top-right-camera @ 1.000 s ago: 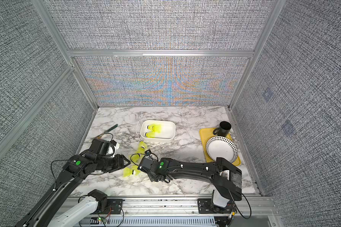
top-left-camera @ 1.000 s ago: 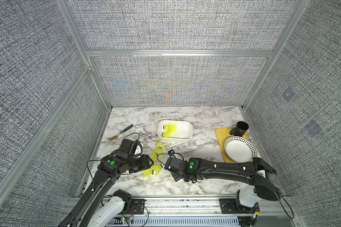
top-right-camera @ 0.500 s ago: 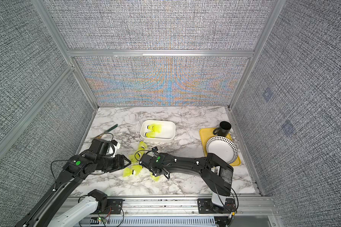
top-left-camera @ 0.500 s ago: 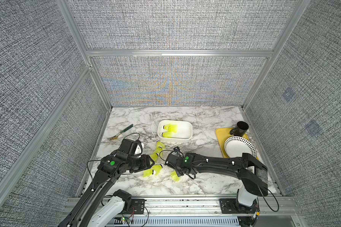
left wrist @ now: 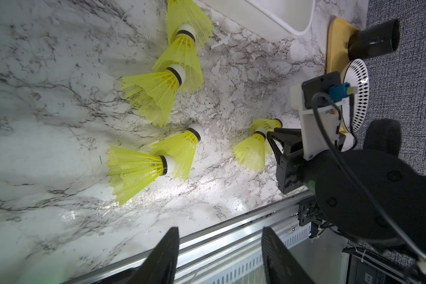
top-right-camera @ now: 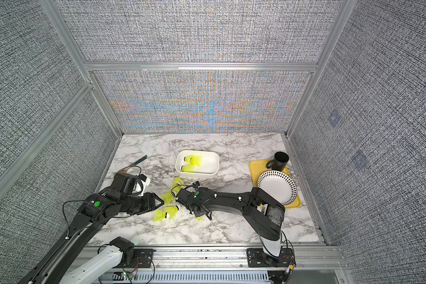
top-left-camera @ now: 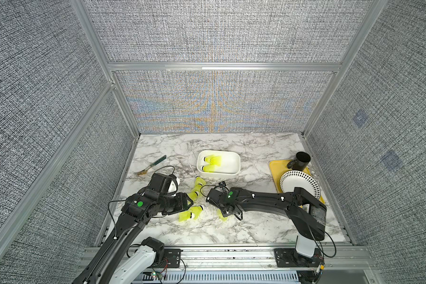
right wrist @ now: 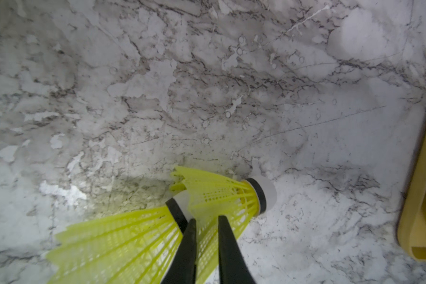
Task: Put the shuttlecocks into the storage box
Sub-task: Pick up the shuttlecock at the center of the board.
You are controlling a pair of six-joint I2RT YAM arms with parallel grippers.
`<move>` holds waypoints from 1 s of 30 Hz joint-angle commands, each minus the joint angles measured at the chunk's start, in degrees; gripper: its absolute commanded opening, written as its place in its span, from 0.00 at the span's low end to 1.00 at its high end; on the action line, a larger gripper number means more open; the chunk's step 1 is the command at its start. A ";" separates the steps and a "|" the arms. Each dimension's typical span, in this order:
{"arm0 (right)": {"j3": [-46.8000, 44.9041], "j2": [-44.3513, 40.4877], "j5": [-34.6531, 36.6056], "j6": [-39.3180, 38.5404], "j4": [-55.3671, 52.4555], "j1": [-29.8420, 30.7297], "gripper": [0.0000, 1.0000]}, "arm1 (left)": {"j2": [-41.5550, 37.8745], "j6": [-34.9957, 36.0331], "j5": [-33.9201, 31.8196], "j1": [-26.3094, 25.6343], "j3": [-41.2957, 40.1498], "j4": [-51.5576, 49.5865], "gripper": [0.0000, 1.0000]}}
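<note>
Marbled white worktop (top-left-camera: pixel 256 228), grey woven walls all round. Shallow white rectangular plastic storage box (top-left-camera: pixel 218 175) holds two neon yellow-green plastic shuttlecocks (top-left-camera: pixel 213 160) with white caps and black bands. Others lie loose on the worktop on the box's robot-facing side, some pushed cap-into-skirt (left wrist: pixel 158 91).

Right arm's jaws, nearly pressed together, pinch the mesh skirt of a nested pair (right wrist: pixel 221 194), also on that side of the box. Left arm's jaws stand spread and empty beside the loose cluster.

Judgement: featherlight. Skirt springy and easily crushed; cap firm but rounded, likely slick. Best hold looks like the banded neck, or a light pinch on the skirt wall. Nested pairs may part on lifting.
</note>
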 commanded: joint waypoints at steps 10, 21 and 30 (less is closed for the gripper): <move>2.02 -1.12 6.98 0.69 -5.94 -0.97 0.00 | 0.41 0.68 0.39 -0.02 0.63 1.16 0.57; 2.83 -2.65 9.60 0.25 -8.32 -2.74 0.00 | 2.04 0.51 0.71 0.01 0.63 3.18 0.57; 5.30 -3.66 8.71 -1.53 -7.77 -6.46 0.00 | 3.90 0.59 2.41 -0.03 0.72 4.91 0.57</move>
